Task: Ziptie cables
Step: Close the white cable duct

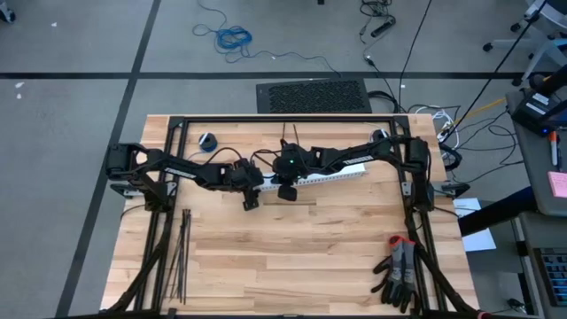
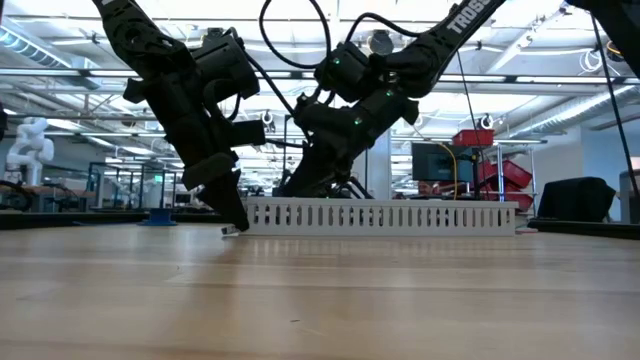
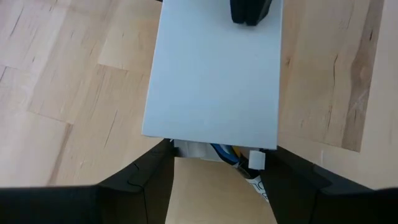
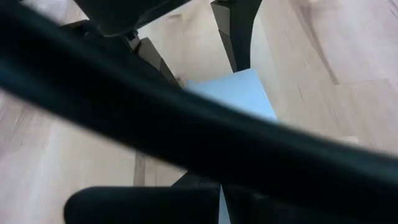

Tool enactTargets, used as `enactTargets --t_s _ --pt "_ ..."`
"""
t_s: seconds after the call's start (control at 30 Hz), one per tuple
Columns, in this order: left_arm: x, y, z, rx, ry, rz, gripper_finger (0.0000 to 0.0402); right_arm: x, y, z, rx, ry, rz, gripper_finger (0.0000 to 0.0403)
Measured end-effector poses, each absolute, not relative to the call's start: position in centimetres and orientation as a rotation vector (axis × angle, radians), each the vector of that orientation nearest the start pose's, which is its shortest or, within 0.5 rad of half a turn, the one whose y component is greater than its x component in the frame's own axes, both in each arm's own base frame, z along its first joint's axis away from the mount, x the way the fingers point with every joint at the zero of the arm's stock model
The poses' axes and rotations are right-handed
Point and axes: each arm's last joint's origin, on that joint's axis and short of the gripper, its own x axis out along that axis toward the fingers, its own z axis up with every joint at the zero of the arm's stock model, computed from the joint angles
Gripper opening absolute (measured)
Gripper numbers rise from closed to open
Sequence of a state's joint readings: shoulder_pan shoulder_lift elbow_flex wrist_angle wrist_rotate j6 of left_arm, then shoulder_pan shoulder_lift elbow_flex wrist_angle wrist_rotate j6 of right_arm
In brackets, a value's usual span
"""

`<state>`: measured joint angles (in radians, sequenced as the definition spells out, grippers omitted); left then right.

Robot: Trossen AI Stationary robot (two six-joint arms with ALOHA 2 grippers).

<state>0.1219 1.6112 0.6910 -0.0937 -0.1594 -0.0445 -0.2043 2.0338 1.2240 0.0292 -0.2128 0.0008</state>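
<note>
A white slotted channel (image 1: 328,175) lies across the middle of the table, its flat lid (image 3: 214,74) up. A few thin blue and yellowish wires, the cables (image 3: 227,154), peek out of its left end. My left gripper (image 1: 251,200) stands at that end, closed on the channel. My right gripper (image 1: 288,190) is shut, and its tip (image 3: 249,11) hovers at the lid a little farther along the channel. The zipties (image 1: 182,257), several thin black strips, lie flat on the table near its left front. My left gripper has the channel's left end (image 3: 186,148) between its two fingers (image 3: 149,177), one on each long side, across the channel. It comes slanting down from the table's left. The channel rests flat on the table (image 2: 380,215). My right gripper's shut tip is over the lid; whether it touches I cannot tell.
Dark gloves (image 1: 399,270) lie at the table's front right. A small round blue-black object (image 1: 207,140) sits at the far left. A black frame (image 1: 283,118) borders the table. The wood in front of the channel is bare.
</note>
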Motion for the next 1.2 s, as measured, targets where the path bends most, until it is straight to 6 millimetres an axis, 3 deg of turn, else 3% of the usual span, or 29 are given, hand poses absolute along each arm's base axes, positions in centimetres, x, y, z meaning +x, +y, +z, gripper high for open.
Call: enactTargets --t_s 0.33,0.7,1.0,1.2 --pt "27.4 3.9 12.7 -0.023 1.017 0.285 0.0215 41.0 -7.8 13.4 0.165 0.789 0.009 0.0000" --pt "27.6 4.6 14.0 0.088 1.036 0.252 0.0284 40.9 -8.0 13.3 0.142 0.795 0.017 0.0000" --pt "27.7 4.8 13.4 0.116 1.048 0.244 0.0283 40.8 -8.0 13.3 0.129 0.798 0.026 0.0000" --pt "27.8 4.8 13.2 0.104 1.052 0.250 0.0253 40.8 -8.0 13.3 0.107 0.797 0.048 0.0000"
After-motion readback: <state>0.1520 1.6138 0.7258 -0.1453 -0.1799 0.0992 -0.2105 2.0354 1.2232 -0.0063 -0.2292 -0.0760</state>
